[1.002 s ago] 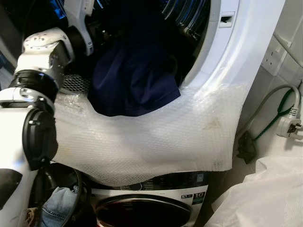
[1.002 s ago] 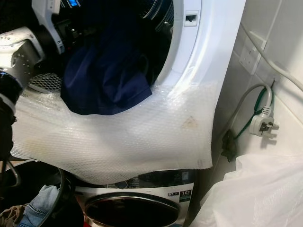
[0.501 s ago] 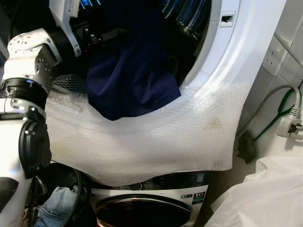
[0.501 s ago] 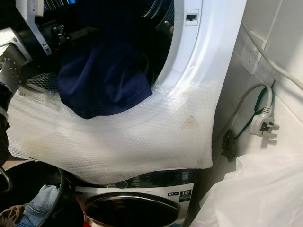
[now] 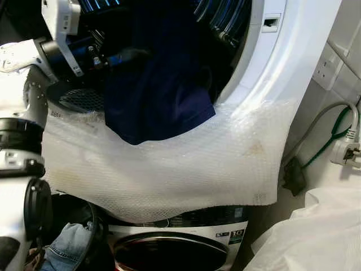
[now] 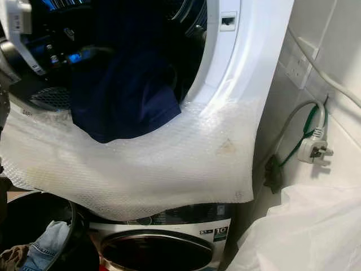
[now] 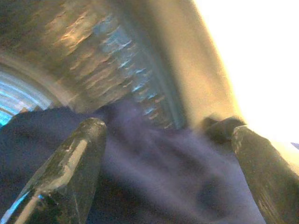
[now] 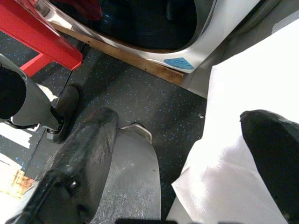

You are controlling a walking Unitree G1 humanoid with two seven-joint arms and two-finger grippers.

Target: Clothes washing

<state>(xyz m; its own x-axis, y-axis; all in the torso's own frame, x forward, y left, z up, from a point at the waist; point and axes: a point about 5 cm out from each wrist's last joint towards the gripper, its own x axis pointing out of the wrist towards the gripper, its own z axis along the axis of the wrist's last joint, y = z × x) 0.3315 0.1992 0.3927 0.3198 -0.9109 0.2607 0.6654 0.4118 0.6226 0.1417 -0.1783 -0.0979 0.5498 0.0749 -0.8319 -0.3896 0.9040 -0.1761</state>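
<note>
One navy garment (image 5: 155,96) hangs from the washer drum (image 5: 225,22) over bubble wrap (image 5: 186,164). The left gripper (image 7: 168,140) is spread wide inside the drum, against the garment. The right gripper (image 8: 187,154) hangs wide apart.

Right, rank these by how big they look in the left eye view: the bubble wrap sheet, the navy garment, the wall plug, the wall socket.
1. bubble wrap sheet, draped over the washer's front
2. navy garment, hanging out of the drum
3 and 4. wall plug and wall socket: both small and look about alike, so I won't rank them.
</note>
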